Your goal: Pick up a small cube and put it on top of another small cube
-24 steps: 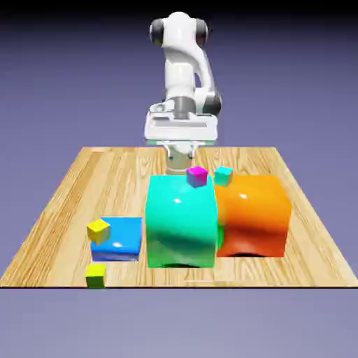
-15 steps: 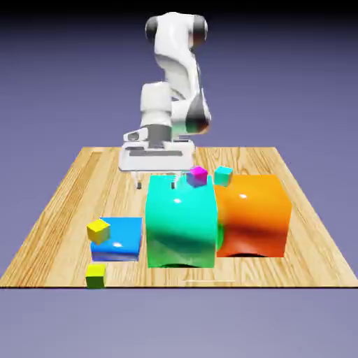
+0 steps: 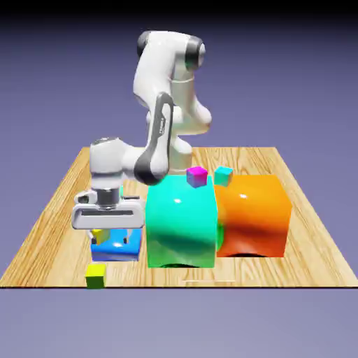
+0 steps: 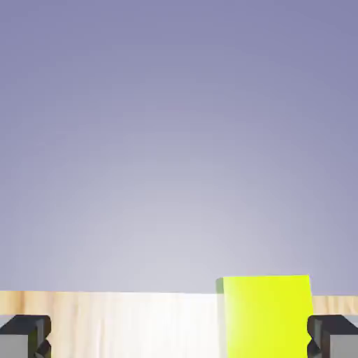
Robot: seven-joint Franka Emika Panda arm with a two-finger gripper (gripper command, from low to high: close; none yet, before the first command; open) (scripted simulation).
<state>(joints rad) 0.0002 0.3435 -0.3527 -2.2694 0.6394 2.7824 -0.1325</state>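
The small lime cube [image 3: 96, 275] lies on the wooden table by its front edge, just ahead of a low blue block [image 3: 119, 247]. In the hand view this lime cube [image 4: 266, 316] shows low and right of the middle, close to the right fingertip [image 4: 334, 337]. The other small cube, magenta-pink [image 3: 197, 176], rests on top of the big teal block [image 3: 180, 220]. My gripper [image 3: 110, 236] hangs over the blue block, behind and above the lime cube. In the hand view my gripper [image 4: 179, 339] is open, its fingers wide apart, holding nothing.
A pure-yellow tiny cube [image 3: 99, 236] sits on the blue block, partly hidden by my hand. A tiny cyan cube [image 3: 223, 175] sits on the big orange block [image 3: 253, 215], which stands against the teal block. The table's front edge [image 3: 210, 284] is close to the lime cube.
The arm has swung from behind the teal block to the exterior view's left and forward, and lowered over the blue block. No cube has moved.
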